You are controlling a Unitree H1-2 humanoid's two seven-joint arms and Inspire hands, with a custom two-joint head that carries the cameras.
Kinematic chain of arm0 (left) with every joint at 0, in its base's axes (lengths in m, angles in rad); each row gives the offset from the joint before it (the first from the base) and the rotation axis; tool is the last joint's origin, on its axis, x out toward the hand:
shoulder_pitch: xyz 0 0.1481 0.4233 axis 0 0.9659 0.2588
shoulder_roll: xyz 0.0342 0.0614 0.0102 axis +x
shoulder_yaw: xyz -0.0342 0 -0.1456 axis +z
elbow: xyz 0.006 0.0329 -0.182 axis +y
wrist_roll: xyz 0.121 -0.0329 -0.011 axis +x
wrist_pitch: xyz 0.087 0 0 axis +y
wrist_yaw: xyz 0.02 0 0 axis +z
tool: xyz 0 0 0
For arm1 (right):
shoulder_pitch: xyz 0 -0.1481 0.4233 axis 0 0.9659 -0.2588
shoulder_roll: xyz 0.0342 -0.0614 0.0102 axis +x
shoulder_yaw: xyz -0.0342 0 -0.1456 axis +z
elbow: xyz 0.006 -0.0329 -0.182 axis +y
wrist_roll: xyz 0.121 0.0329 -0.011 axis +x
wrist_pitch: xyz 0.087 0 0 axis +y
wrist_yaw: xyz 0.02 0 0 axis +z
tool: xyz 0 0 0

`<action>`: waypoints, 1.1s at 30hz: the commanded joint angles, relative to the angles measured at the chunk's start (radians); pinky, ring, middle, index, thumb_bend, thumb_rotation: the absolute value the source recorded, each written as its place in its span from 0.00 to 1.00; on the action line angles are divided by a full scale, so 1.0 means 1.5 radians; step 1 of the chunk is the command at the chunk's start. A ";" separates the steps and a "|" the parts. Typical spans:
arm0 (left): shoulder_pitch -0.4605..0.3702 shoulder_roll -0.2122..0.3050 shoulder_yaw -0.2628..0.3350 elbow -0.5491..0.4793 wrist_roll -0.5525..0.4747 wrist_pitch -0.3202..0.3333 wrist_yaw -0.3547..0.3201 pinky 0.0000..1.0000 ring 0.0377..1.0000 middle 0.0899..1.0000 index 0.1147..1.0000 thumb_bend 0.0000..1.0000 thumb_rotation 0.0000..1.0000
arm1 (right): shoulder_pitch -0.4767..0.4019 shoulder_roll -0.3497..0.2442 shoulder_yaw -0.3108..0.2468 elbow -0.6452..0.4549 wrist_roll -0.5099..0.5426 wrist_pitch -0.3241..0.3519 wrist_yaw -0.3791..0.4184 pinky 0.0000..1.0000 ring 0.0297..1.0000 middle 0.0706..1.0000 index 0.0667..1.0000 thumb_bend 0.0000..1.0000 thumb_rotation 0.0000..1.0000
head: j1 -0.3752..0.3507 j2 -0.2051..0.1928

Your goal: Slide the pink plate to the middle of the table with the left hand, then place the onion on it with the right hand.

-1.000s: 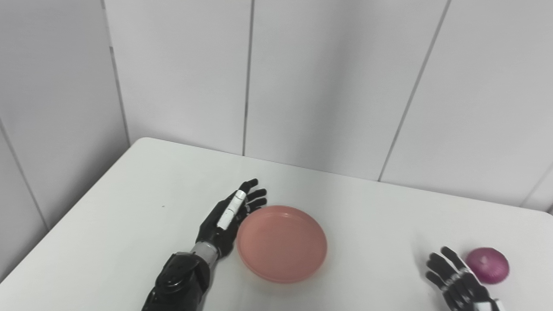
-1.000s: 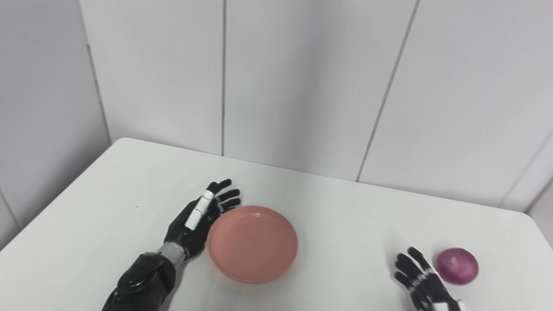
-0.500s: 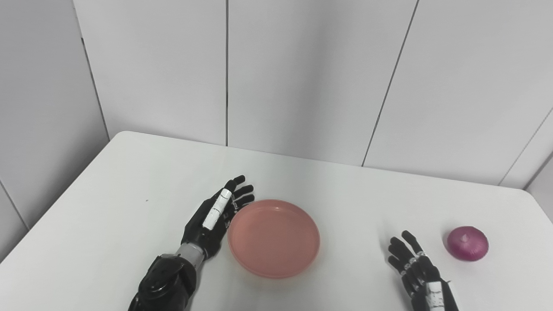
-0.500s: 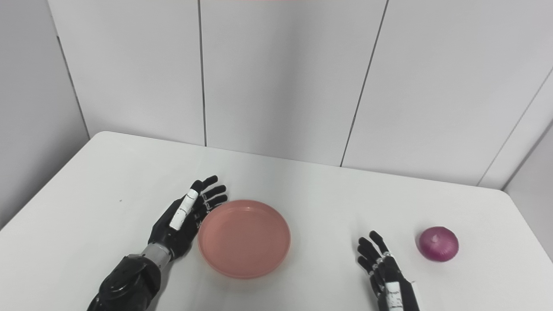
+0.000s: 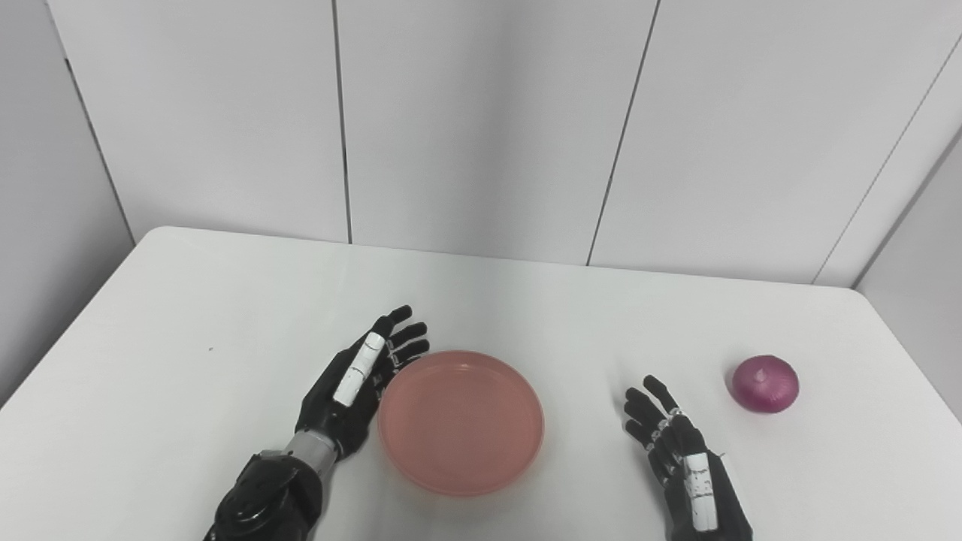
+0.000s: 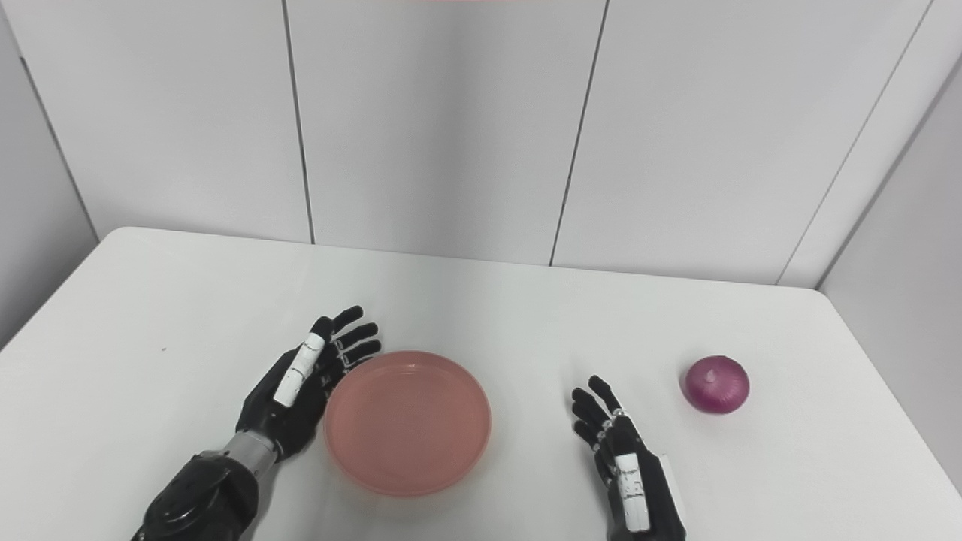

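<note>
the pink plate (image 5: 461, 422) lies flat on the white bench (image 5: 188, 315), directly to the right of the left hand (image 5: 359, 379). the left hand is edge-on against the plate's left rim, fingers extended and apart, holding nothing. the right hand (image 5: 680, 454) is to the right of the plate and apart from it, fingers spread, holding nothing. the onion (image 5: 765, 384) sits on the bench beyond and to the right of the right hand, not touching it.
</note>
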 commanded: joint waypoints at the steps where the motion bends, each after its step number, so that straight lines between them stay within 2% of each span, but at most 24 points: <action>1: 0.024 -0.008 -0.013 0.014 0.013 0.057 0.007 0.87 0.85 0.83 0.85 0.81 0.69 | 0.029 0.020 0.012 0.029 0.011 0.011 0.001 0.91 0.90 0.85 0.91 0.87 0.91 | 0.001 0.000; 14: 0.030 -0.026 -0.025 0.017 0.039 0.038 0.018 0.88 0.83 0.82 0.85 0.81 0.68 | 0.028 0.020 0.012 0.029 0.007 0.012 -0.001 0.90 0.90 0.85 0.91 0.89 0.91 | -0.002 0.001; 18: 0.029 -0.026 -0.021 0.023 0.041 0.036 0.019 0.88 0.83 0.82 0.86 0.81 0.69 | 0.027 0.023 0.011 0.031 0.007 0.011 -0.004 0.90 0.90 0.85 0.91 0.89 0.90 | -0.020 -0.002; 24: 0.025 -0.025 -0.013 0.036 0.038 0.030 0.018 0.86 0.83 0.82 0.86 0.80 0.68 | 0.029 0.027 0.005 0.014 0.002 0.024 -0.024 0.85 0.87 0.86 0.89 0.90 0.79 | -0.037 -0.008; 28: 0.019 -0.020 -0.007 0.046 0.031 0.025 0.009 0.87 0.84 0.82 0.86 0.81 0.67 | 0.026 0.016 0.010 -0.030 -0.039 0.017 -0.040 0.81 0.85 0.84 0.89 0.87 0.76 | -0.063 -0.013; 33: 0.011 -0.011 0.005 0.067 0.024 0.016 -0.005 0.88 0.84 0.82 0.86 0.81 0.67 | 0.010 -0.006 0.021 -0.079 -0.137 0.011 -0.063 0.71 0.80 0.81 0.90 0.91 0.71 | -0.109 -0.025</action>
